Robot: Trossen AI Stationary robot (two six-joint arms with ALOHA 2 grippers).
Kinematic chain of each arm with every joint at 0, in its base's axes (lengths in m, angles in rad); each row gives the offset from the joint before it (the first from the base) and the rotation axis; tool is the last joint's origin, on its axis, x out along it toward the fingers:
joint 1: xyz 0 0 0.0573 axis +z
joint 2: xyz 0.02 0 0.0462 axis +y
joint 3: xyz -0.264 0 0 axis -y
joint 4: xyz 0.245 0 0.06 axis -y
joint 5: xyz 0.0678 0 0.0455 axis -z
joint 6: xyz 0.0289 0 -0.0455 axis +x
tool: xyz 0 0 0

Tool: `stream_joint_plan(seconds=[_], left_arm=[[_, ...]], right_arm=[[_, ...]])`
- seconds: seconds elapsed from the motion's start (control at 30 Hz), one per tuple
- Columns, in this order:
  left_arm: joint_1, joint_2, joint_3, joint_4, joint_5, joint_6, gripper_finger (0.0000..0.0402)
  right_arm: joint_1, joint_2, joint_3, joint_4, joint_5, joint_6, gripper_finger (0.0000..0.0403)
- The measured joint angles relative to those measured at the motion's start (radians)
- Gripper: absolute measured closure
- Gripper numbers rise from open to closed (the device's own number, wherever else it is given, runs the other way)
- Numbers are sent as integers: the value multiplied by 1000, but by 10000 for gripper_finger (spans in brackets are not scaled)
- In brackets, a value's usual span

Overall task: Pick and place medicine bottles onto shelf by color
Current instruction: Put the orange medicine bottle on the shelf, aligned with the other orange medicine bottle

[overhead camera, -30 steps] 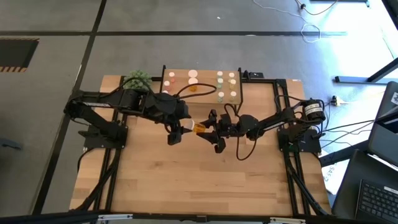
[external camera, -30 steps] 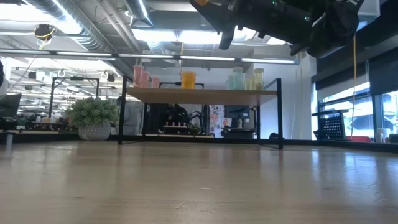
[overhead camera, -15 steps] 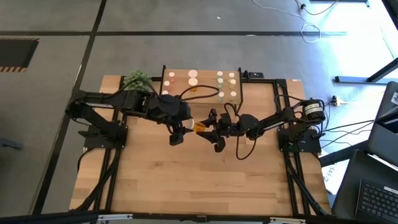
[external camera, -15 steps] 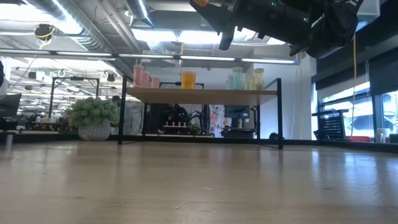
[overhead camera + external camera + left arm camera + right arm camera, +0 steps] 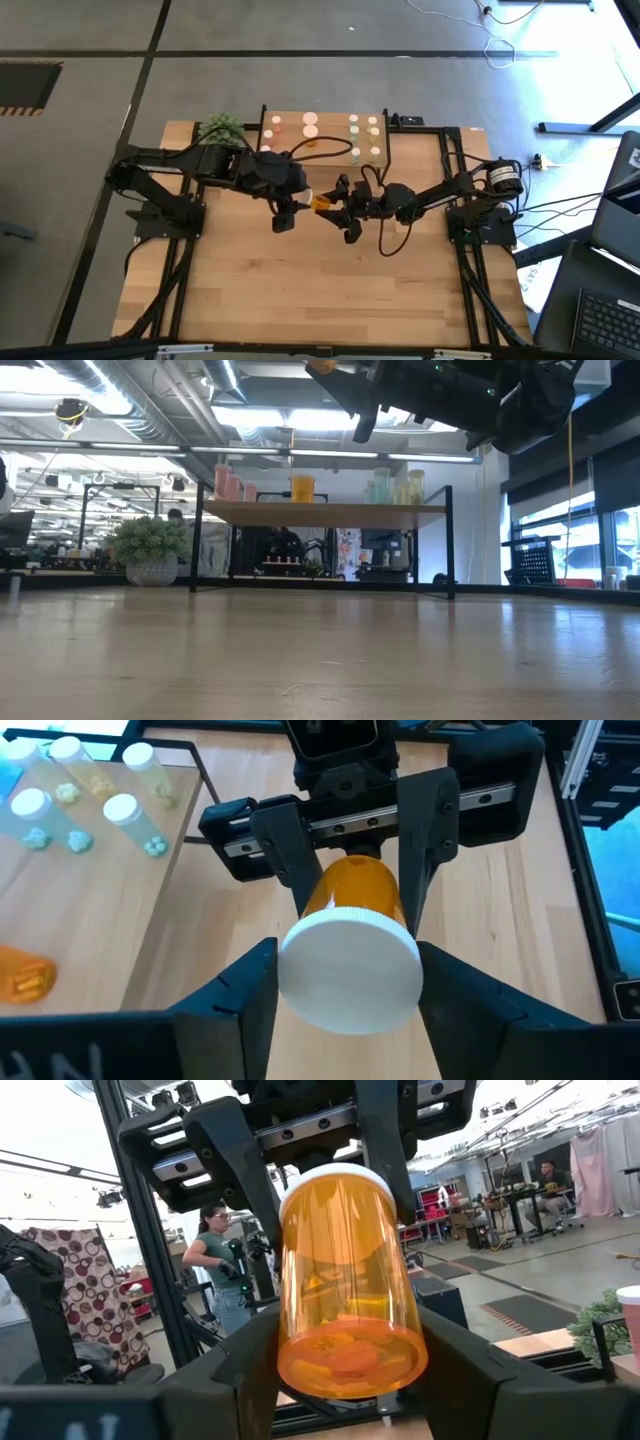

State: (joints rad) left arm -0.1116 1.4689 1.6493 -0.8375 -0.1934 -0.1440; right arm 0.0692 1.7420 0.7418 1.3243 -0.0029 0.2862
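High view: the left end effector (image 5: pixel 285 207) and the right end effector (image 5: pixel 338 207) meet nose to nose over the middle of the tabletop (image 5: pixel 330 290), in front of the shelf (image 5: pixel 325 138). An orange bottle (image 5: pixel 321 204) hangs in the air between them, its long axis lying level along the line joining the two wrists. Low view: the right arm sits high above the tabletop, with only a sliver of orange at the top edge; the shelf already carries pink, orange and pale green bottles in separate groups. Left wrist view: the bottle's white cap (image 5: pixel 349 970) points at the left wrist, between the left fingers (image 5: pixel 238 995), which flank it closely; whether they touch cannot be told. The right arm's fingers clamp the orange body behind the cap. Right wrist view: the right fingers (image 5: pixel 245 1365) grip the bottle at its base end, while the left arm's fingers bracket the far cap end. Judgement: a handover, right to left, with the bottle equally near both. Against the frame a second ago, the left fingers have narrowed around the cap end; the right grip and the bottle's position look unchanged.
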Motion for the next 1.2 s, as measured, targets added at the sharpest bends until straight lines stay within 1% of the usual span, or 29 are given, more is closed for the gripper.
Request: stream_joint_plan(seconds=[0.47,0.57,0.63,0.77,1.07,1.2], left_arm=[[0,0,0,-7,-5,-3,217],[0,0,0,-6,-6,-3,218],[1,0,0,-7,-9,-3,218],[0,0,0,-6,0,-3,218],[-1,-6,0,-29,-1,-3,218],[-1,-21,-1,-55,-21,-3,218]], right_arm=[[0,0,0,1,30,19,207],[0,0,0,1,37,20,192],[0,0,0,1,63,24,178],[-1,0,0,7,35,-29,157],[-1,-1,1,4,31,-67,153],[-1,-2,2,-34,31,-82,153]])
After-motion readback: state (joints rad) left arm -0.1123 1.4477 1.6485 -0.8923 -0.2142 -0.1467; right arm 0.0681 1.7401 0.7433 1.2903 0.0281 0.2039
